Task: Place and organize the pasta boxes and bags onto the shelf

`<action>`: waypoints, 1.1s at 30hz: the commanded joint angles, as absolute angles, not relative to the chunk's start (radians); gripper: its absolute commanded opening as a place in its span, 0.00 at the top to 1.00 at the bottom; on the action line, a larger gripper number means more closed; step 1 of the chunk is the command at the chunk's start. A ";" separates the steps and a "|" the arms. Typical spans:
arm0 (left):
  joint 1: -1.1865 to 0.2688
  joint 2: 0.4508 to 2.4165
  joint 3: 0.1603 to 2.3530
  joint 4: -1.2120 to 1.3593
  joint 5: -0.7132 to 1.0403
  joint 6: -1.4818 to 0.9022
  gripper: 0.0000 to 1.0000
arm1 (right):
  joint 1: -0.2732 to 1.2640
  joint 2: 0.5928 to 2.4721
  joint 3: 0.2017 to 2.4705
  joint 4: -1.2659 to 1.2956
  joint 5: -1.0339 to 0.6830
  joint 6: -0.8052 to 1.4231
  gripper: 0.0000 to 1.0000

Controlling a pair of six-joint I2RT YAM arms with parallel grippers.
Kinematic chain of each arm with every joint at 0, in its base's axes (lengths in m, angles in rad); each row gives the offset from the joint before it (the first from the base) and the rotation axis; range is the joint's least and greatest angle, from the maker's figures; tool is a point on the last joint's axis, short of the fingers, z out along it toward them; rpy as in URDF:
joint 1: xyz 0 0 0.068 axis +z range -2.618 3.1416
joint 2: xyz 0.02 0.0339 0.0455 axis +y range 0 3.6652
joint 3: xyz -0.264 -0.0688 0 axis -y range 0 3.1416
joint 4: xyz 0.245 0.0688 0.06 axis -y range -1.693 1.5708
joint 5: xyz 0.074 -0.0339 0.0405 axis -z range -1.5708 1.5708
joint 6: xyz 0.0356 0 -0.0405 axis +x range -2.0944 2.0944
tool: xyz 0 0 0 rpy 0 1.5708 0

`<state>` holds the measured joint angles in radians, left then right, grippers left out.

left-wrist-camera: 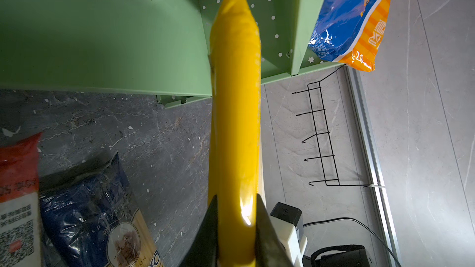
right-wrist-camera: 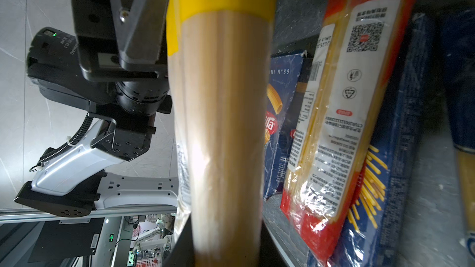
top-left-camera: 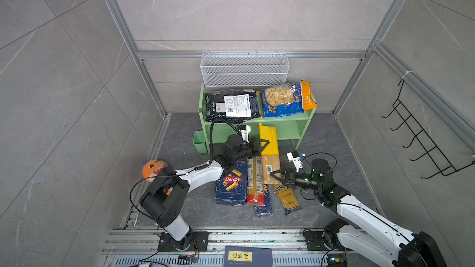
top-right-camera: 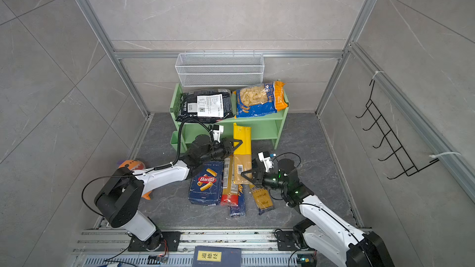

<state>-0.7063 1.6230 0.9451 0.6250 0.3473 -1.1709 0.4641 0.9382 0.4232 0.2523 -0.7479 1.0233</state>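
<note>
- Top views, both: the left end effector is clamped across the opaque yellow part of a long yellow spaghetti pack at frame centre.
- The right end effector is clamped on the same pack lower in the frame, at the clear section where the strands show.
- Left wrist view: dark fingers press against both sides of the pack at the bottom edge.
- Right wrist view: the pack fills the gap between the fingers, with no space on either side.
- The pack's upper tip overlaps the front of the lower tier of the green shelf. Whether the tip is inside the tier cannot be told.
- Top tier: a black bag with a white label is at left and a shell pasta bag at right, side by side. The orange end of the shell pasta bag overhangs the shelf's right side.
- On the desk, below centre, the wide Barilla box lies flat. Just right of it, a red spaghetti pack lies on a long dark blue pack. Further right, a blue-ended spaghetti pack sits partly under the held pack.
- A green cup is attached at the shelf's lower left.
- Also noted: a wire basket above the shelf, a plush shark at left and a dark book at the bottom edge.
</note>
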 commanded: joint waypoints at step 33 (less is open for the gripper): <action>-0.611 1.656 0.995 0.661 0.431 -1.164 0.01 | 0.234 1.294 0.810 0.195 -0.882 0.785 1.00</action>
